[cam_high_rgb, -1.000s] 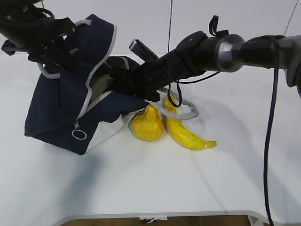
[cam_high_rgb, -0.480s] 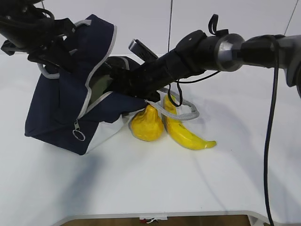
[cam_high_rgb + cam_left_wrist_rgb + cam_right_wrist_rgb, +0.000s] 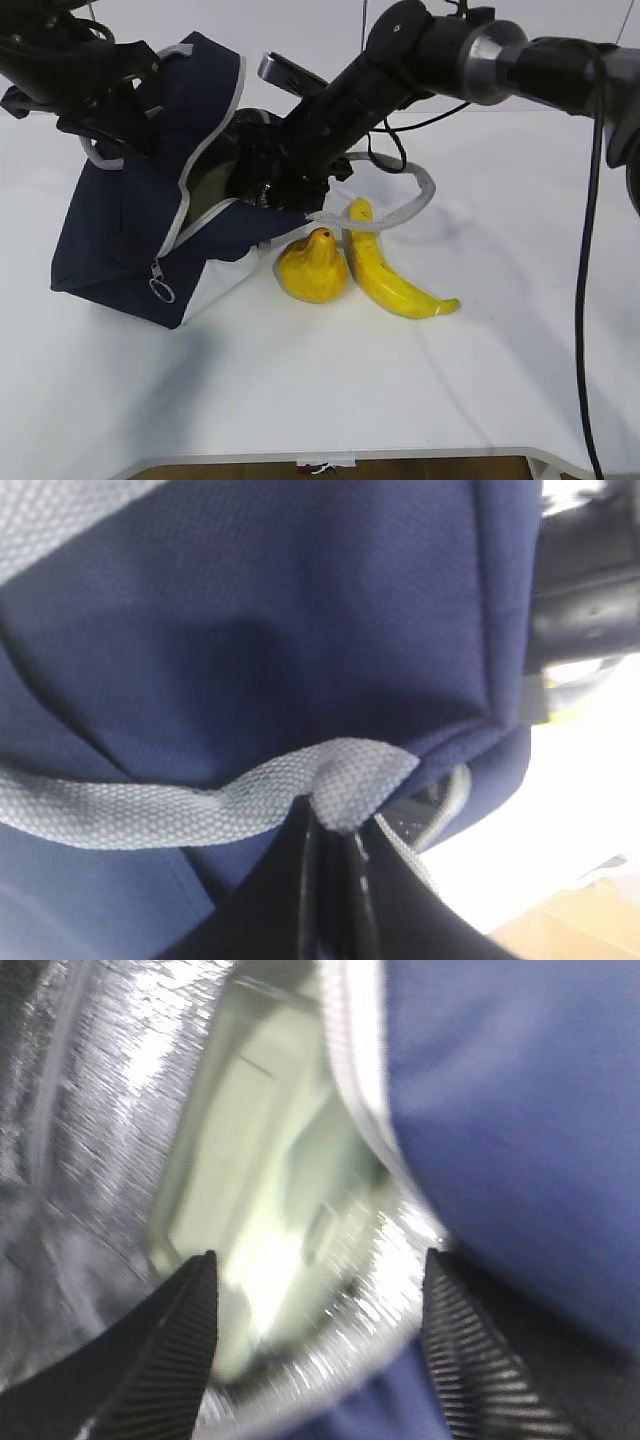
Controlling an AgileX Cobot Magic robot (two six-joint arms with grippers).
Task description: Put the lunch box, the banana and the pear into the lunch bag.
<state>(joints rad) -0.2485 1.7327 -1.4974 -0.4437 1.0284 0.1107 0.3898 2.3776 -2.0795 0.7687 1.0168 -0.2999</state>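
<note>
Gaping right end effector (image 3: pixel 315 1335) before pale-green lunch box (image 3: pixel 270 1220) in foil-lined navy lunch bag (image 3: pixel 120 240), left end effector (image 3: pixel 335 825) pinching woven grey handle (image 3: pixel 150 810)

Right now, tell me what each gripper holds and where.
Left gripper: shut on the bag's grey handle. Right gripper: open, holding nothing.

Exterior camera looks down slantwise; both wrist cameras sit close against the lunch bag (image 3: pixel 130 240).

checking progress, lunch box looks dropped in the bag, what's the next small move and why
Probably pull the right claw back out of the lunch bag: its jaws stand open and the lunch box lies inside. The pear and banana wait on the table.
</note>
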